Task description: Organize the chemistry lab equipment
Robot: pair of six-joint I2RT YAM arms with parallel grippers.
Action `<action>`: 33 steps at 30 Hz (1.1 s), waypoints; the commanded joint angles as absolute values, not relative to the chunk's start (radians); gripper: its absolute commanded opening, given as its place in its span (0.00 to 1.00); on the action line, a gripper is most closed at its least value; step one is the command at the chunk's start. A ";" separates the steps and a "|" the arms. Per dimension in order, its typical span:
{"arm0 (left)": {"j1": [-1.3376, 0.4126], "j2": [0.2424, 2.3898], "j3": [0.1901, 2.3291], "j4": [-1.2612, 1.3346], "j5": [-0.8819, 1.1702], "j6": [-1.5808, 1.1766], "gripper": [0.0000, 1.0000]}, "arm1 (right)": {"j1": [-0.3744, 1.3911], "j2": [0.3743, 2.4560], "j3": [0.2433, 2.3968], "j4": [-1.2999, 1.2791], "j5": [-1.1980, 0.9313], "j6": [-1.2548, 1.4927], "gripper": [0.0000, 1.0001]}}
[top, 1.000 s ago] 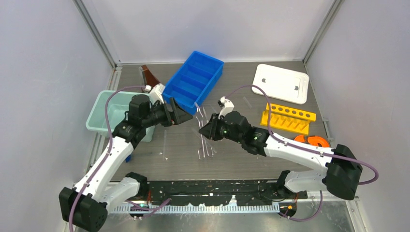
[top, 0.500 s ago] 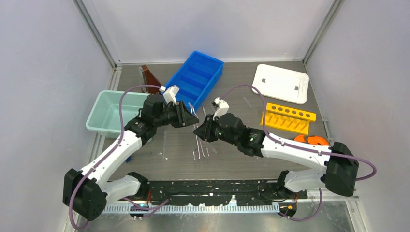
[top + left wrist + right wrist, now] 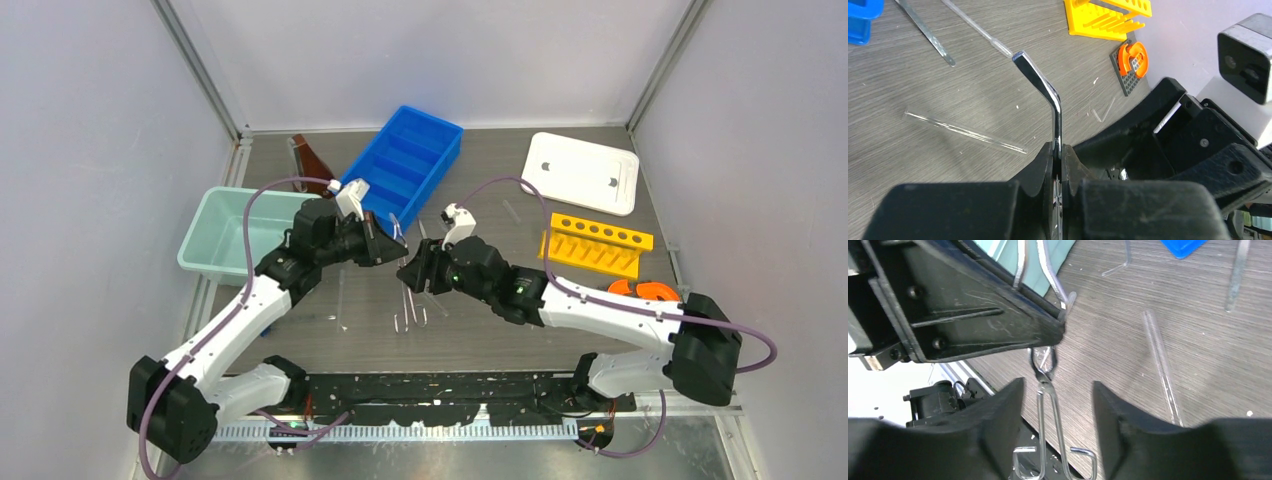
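The silver tongs [image 3: 410, 305] hang above the table between the two arms. My left gripper [image 3: 1058, 150] is shut on their bent jaw end, and the tip [image 3: 1040, 82] sticks out beyond the fingers. My right gripper [image 3: 1058, 390] is open. The tongs' looped handles [image 3: 1048, 410] pass between its fingers without touching either one. In the top view the left gripper [image 3: 392, 252] and right gripper [image 3: 405, 272] nearly meet. A clear glass rod [image 3: 965, 131] lies on the table under them. The yellow holed rack [image 3: 595, 245] and white lid [image 3: 582, 172] sit at the right.
A blue divided tray [image 3: 400, 165] stands at the back centre and a teal bin [image 3: 225, 235] at the left. A brown bottle [image 3: 310, 160] lies behind the bin. An orange spool [image 3: 645, 292] sits by the rack. More glass rods [image 3: 1158, 360] and a flat metal spatula [image 3: 925, 32] lie on the table.
My left gripper swung in from the blue tray and shut on the tongs' jaw end. My right gripper, which was holding the tongs, opened around the handles.
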State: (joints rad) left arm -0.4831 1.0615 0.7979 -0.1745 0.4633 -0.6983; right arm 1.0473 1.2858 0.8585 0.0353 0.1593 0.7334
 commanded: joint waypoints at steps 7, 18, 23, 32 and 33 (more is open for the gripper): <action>-0.479 0.982 0.884 -0.289 0.374 -0.582 0.00 | 1.051 1.085 0.799 -0.116 0.361 0.652 0.94; -0.479 0.971 1.177 -0.654 -0.040 -0.212 0.00 | 1.030 0.885 0.664 -0.248 0.660 0.568 1.00; -0.476 0.972 1.263 -0.670 -0.407 -0.082 0.00 | 1.010 0.843 0.623 -0.248 0.663 0.561 1.00; -0.244 1.041 1.316 -0.617 -0.495 -0.175 0.00 | 0.993 0.796 0.588 -0.250 0.641 0.566 1.00; -0.220 1.049 1.315 -0.612 -0.507 -0.198 0.00 | 0.993 0.792 0.583 -0.250 0.636 0.568 1.00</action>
State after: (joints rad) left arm -0.3077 1.0245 1.2789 -0.6605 -0.4252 -0.1307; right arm 0.9977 0.8230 0.5941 -0.2707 0.6189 0.5690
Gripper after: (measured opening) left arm 0.055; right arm 0.995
